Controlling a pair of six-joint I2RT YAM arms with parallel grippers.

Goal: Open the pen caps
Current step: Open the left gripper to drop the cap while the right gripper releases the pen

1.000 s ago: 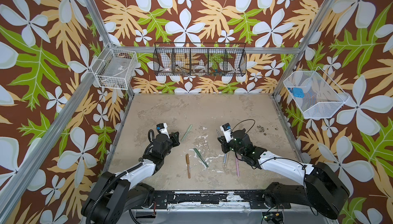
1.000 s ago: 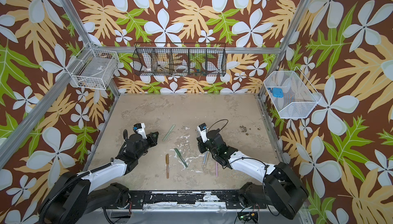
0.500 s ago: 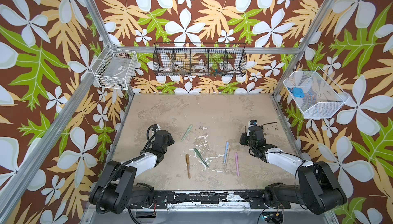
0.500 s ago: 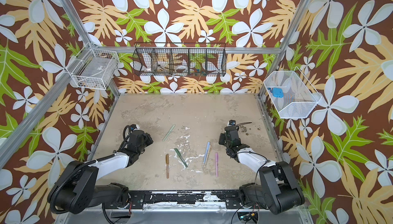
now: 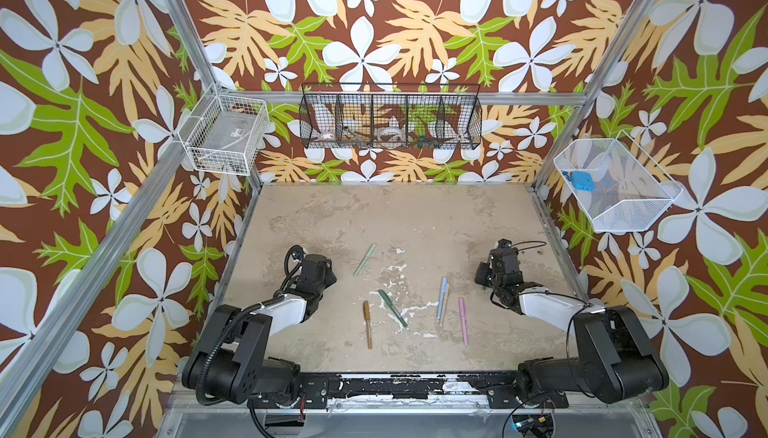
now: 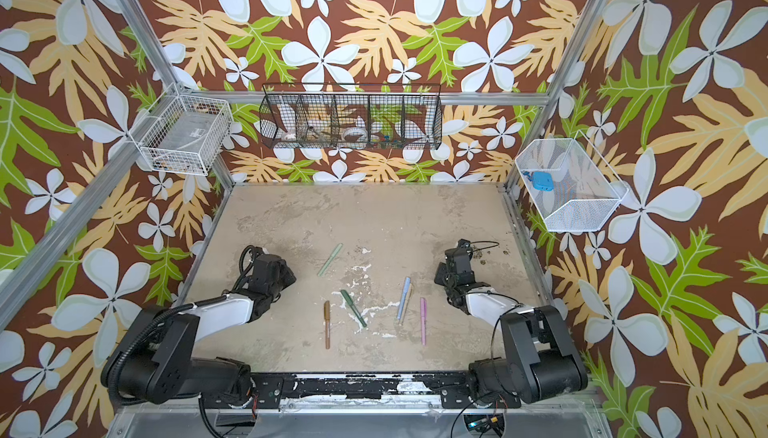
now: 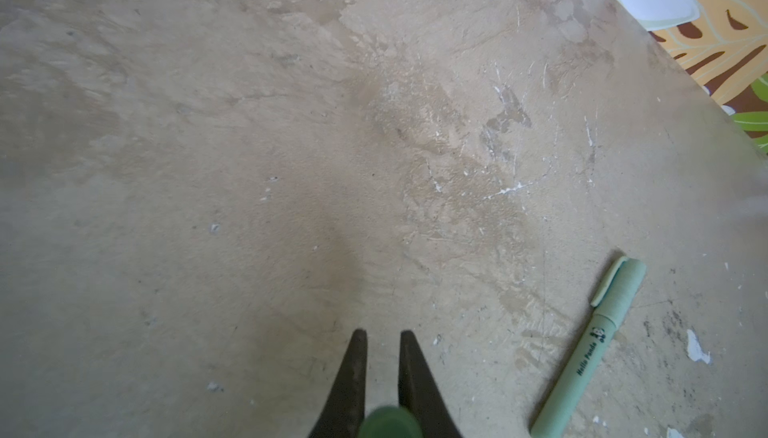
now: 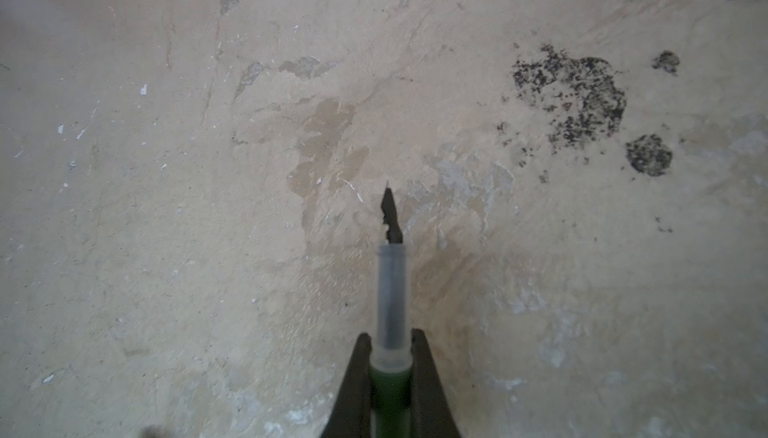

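— Largest entry?
— Table (image 5: 419, 215): beige, scuffed, flecked with white; lower centre in both top views.
— Fixtures?
— Black wire basket (image 5: 390, 122), upper centre on the back wall. White wire basket (image 5: 222, 136), upper left. White mesh basket (image 5: 615, 190), right edge, a blue item inside.
— Arms?
— Two, black and white, entering from the lower corners. Left gripper (image 7: 383, 338): jaws drawn almost together, pinching a green cap (image 7: 390, 421), blurred, close to the lens. Right gripper (image 8: 390, 337): jaws closed round a green pen body (image 8: 390, 290), its frosted section and dark pointed tip bare, sticking out past the fingertips above the table.
— Loose stock?
— Six pens lying flat, lower centre between the arms, each apparently capped. Sage green pen (image 5: 365, 259), farthest up, near the left gripper; its sage green cap (image 7: 619, 282) is seated, clip showing. Dark green pen (image 5: 392, 308), diagonal, centre. Brown pen (image 5: 367, 323), just left of it. Light blue pen (image 5: 442, 297) and beige pen (image 5: 445, 307), side by side, touching or nearly. Pink pen (image 5: 462, 320), just right of those.
— Smallest?
— The caps: one off, in the left jaws; six on their pens.
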